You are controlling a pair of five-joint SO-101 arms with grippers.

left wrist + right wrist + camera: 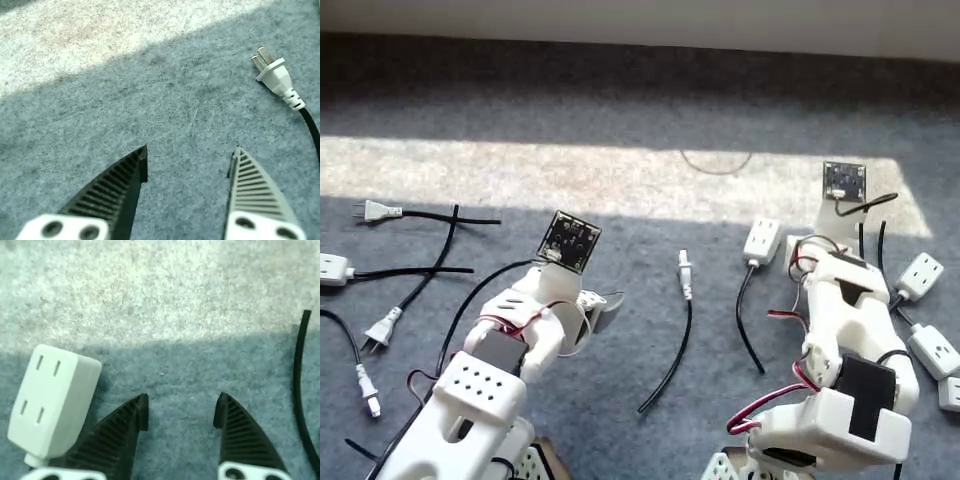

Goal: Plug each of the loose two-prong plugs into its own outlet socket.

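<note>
A white two-prong plug (684, 270) on a black cord lies on the grey carpet between the two arms. It also appears off to one side beyond my left gripper (190, 155), as the plug (275, 75). That gripper is open and holds nothing; in the high view the left gripper (603, 306) sits left of the plug. My right gripper (182, 400) is open over bare carpet. A white outlet socket (50, 400) lies just beside one of its fingers (120, 435). The same socket (761, 240) rests right of the plug.
Several more plugs (375, 211) and a socket (332, 267) with black cords lie at the far left. More white sockets (920, 275) cluster at the right edge beside the right arm. A black cord (300, 385) runs past the right gripper.
</note>
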